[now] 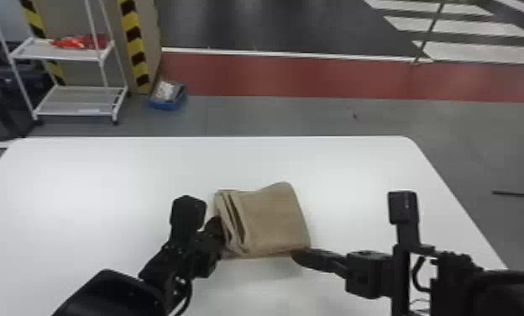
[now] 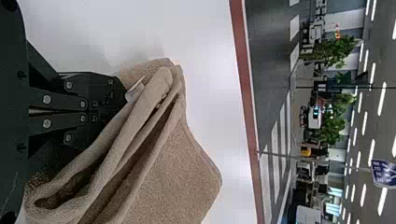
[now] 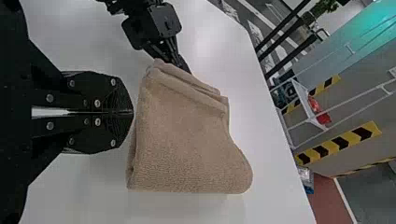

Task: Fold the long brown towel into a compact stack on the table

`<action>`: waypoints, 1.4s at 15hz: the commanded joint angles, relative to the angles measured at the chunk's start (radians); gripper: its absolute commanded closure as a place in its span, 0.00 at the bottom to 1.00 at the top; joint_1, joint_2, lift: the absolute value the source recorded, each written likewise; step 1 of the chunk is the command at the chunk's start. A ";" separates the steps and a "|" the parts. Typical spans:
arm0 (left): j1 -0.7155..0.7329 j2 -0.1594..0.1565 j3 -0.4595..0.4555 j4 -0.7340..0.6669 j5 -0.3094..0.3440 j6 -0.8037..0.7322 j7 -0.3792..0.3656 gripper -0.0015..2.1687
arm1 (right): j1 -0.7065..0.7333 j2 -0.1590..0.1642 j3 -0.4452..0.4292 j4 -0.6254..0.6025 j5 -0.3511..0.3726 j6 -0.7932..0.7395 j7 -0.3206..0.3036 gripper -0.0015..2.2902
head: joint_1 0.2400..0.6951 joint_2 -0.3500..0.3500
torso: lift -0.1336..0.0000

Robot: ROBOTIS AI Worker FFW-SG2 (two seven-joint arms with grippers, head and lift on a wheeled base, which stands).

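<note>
With the towel (image 1: 273, 218) folded into a squarish stack on the tabletop (image 1: 106, 180), we have the left tool (image 1: 217, 222) closed at its layered left side; whether cloth is pinched there, we cannot tell. Our right tool (image 1: 295, 254), closed and seemingly empty, is by the near edge toward the right corner, so the towel lies ahead and left of it; we judge the left tool nearer those loose layers and better placed to square them.

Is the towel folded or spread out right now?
Folded: the brown towel sits as a compact, layered bundle, with stacked folds showing along its left side in the head view.
</note>
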 commanded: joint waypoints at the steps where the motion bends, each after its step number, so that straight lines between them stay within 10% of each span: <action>1: 0.005 0.000 -0.005 -0.002 -0.001 0.000 0.000 0.99 | -0.007 0.003 0.031 0.064 0.034 -0.087 -0.005 0.85 | 1.00 0.35 | 0.17; 9: 0.079 0.012 0.002 -0.149 0.000 0.074 -0.013 0.99 | -0.177 0.018 0.103 0.324 0.155 -0.234 -0.070 0.85 | 1.00 0.34 | 0.17; 17: 0.144 0.098 0.032 -0.374 0.040 0.175 -0.033 0.99 | -0.289 0.041 0.110 0.443 0.166 -0.296 -0.132 0.85 | 1.00 0.33 | 0.17; 21: 0.097 0.097 0.054 -0.245 0.060 0.049 -0.033 0.99 | -0.199 0.041 0.044 0.413 0.129 -0.593 -0.030 0.85 | 1.00 0.39 | 0.17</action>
